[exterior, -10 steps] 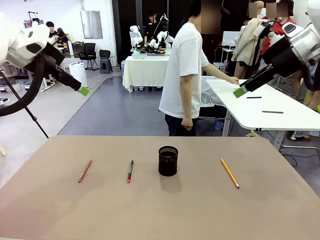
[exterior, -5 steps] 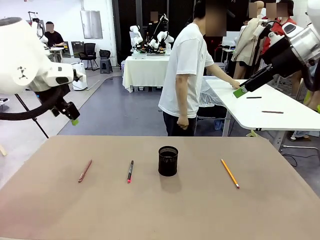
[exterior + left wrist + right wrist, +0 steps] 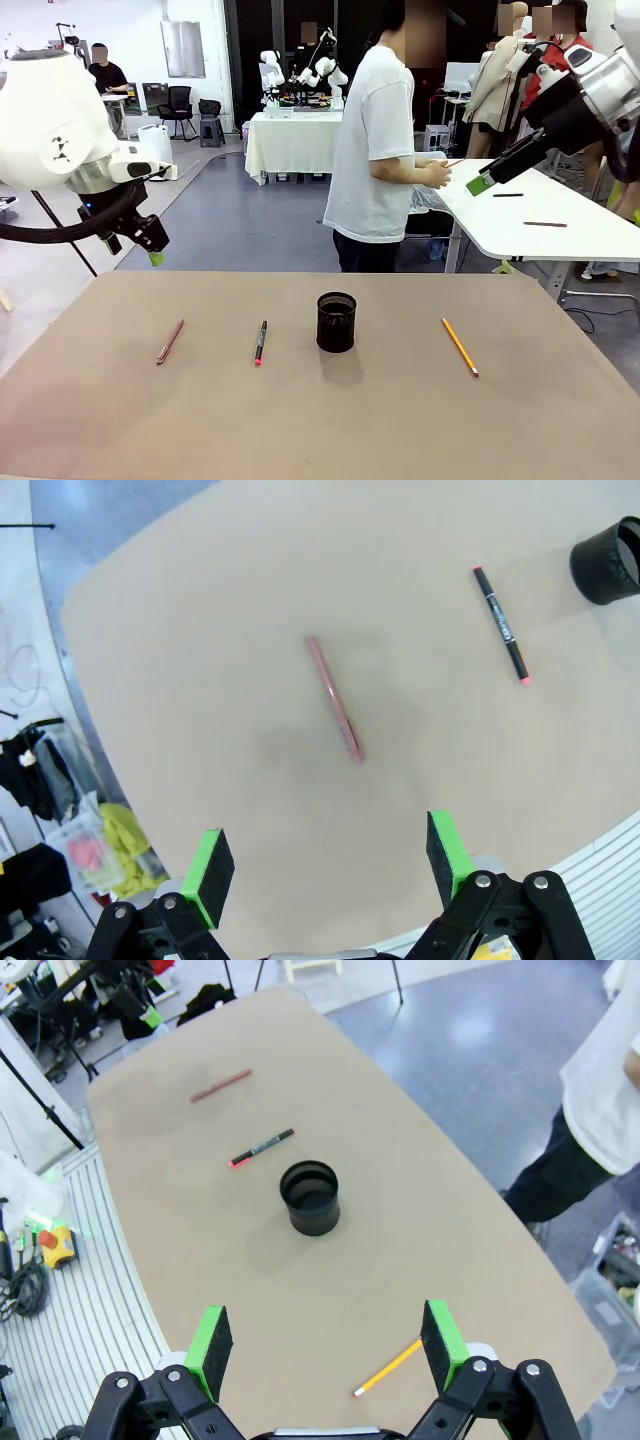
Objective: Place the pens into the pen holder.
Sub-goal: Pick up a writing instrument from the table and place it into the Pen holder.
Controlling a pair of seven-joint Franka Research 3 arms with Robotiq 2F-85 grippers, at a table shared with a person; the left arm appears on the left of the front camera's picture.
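On the brown table point(image 3: 330, 430) stands the black mesh pen holder point(image 3: 336, 321), upright near the middle. Left of it lie a black pen with a pink-red tip point(image 3: 260, 342) and a pinkish-red pen point(image 3: 170, 341). An orange pencil point(image 3: 460, 346) lies to its right. My left gripper point(image 3: 152, 250) hangs open above the table's far left edge, and its wrist view looks down on the pinkish-red pen point(image 3: 334, 697), the black pen point(image 3: 501, 625) and the holder point(image 3: 608, 560). High at the right, my right gripper point(image 3: 482, 183) is open, far above the holder point(image 3: 311, 1198) and pencil point(image 3: 392, 1367).
A person in a white shirt point(image 3: 375, 150) stands beyond the far edge, turned toward a white table point(image 3: 540, 225) at the right with a few pens on it. Bare brown tabletop lies in front of the pens.
My left arm has swung down and in toward the table's far left edge. The person has turned and raised both hands near the white table. The right arm has stayed still.
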